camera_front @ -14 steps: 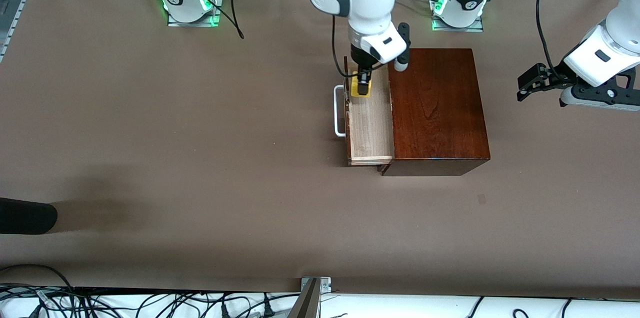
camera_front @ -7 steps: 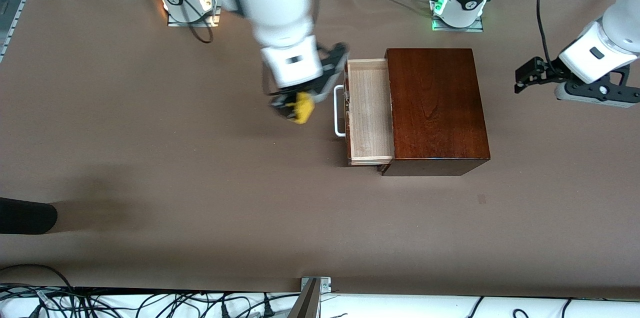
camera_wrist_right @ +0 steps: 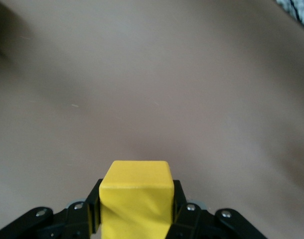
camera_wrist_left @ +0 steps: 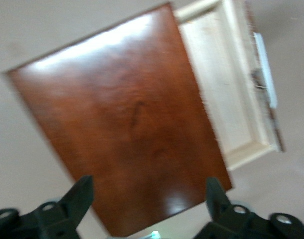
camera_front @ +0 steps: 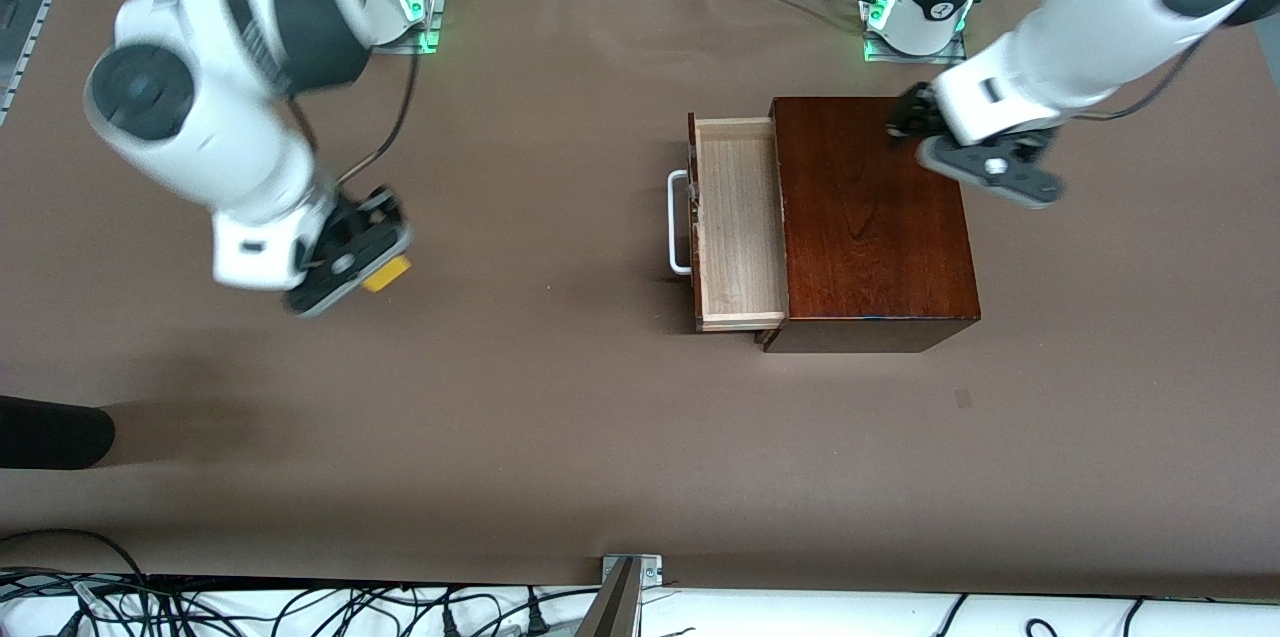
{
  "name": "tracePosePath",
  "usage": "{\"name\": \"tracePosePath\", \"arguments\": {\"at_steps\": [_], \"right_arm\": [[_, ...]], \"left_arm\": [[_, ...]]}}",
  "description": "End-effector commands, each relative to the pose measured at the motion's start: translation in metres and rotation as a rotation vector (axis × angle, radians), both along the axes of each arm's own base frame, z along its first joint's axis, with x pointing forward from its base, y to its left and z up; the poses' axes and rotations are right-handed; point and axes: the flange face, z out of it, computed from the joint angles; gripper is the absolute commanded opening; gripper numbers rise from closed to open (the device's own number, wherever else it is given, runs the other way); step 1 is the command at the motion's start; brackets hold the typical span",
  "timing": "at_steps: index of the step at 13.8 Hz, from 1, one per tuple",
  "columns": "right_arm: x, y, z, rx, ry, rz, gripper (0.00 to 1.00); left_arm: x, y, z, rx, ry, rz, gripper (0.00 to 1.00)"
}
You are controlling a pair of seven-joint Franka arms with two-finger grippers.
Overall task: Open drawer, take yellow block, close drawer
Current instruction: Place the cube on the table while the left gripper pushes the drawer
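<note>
Right gripper (camera_front: 362, 262): my fingers are clamped on the block (camera_wrist_right: 137, 199), one on each of two facing sides. I hang over bare table (camera_front: 540, 397) toward the right arm's end, well apart from the box (camera_front: 875, 217).

Block: out of the drawer (camera_front: 738, 217), in my right grip. In the front view only a yellow corner shows under the fingers; the right wrist view shows its top face square between them, with nothing but table below.

Left gripper (camera_wrist_left: 147, 199): my fingers are spread wide with nothing between them. I am over the top of the box, near its edge toward the robots' bases.

Drawer: pulled out and empty, pale floor bare. Its handle (camera_front: 679, 222) is on the dark front, which faces the right arm's end of the table.

Key relation: the drawer slides along the line between the two arms' ends. To shut it, the front must be pushed toward the left arm's end, so the push has to come from the handle side.

Nearer arm: the left, by my judgement. It is already over the box and free, but it sits on the wrong side of the front and must cross over the open tray to get in front of the handle.

Step in hand: block taken; closing not yet done.
</note>
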Motion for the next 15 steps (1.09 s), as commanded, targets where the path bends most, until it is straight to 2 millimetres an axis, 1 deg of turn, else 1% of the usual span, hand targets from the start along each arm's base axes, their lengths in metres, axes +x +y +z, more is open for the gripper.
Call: {"name": "tracePosePath", "arguments": {"at_steps": [1,2,3,4,5,6,7,8,9,12,13,14,15], "right_arm": [[-0.034,-0.034,-0.065,0.009,0.024,-0.142,0.0],[-0.04,-0.045,-0.09,0.004,0.022,-0.214,0.0],[-0.045,-0.051,-0.113,0.007,0.004,-0.247,0.0],[-0.05,-0.062,-0.14,0.008,-0.017,-0.267,0.0],[-0.056,-0.07,-0.16,0.01,-0.036,-0.279,0.0],[-0.061,-0.076,-0.174,0.007,-0.035,-0.304,0.0],[-0.063,-0.083,-0.187,0.0,-0.018,-0.334,0.0],[-0.062,-0.088,-0.198,-0.002,-0.016,-0.354,0.0],[-0.063,-0.09,-0.21,-0.003,-0.023,-0.373,0.0],[-0.065,-0.099,-0.241,-0.008,-0.025,-0.397,0.0],[-0.064,-0.101,-0.246,-0.006,-0.032,-0.42,0.0],[-0.064,-0.102,-0.252,-0.007,-0.029,-0.442,0.0],[-0.065,-0.102,-0.257,-0.01,-0.022,-0.452,0.0]], "left_arm": [[-0.015,-0.049,-0.008,-0.158,0.122,-0.055,1.0],[-0.023,-0.078,-0.012,-0.204,0.154,-0.089,1.0],[-0.02,-0.105,-0.015,-0.235,0.17,-0.129,1.0],[-0.019,-0.138,-0.025,-0.25,0.194,-0.182,1.0],[-0.018,-0.165,-0.034,-0.261,0.206,-0.222,1.0],[-0.017,-0.187,-0.044,-0.264,0.214,-0.256,1.0],[-0.014,-0.199,-0.054,-0.279,0.223,-0.284,1.0],[-0.01,-0.206,-0.065,-0.299,0.226,-0.325,1.0],[-0.01,-0.218,-0.067,-0.34,0.193,-0.431,1.0],[0.009,-0.226,-0.083,-0.461,0.018,-0.709,1.0],[0.016,-0.23,-0.097,-0.491,-0.032,-0.803,1.0],[0.018,-0.236,-0.11,-0.493,-0.074,-0.925,1.0],[0.016,-0.245,-0.122,-0.473,-0.11,-1.059,1.0]]}}
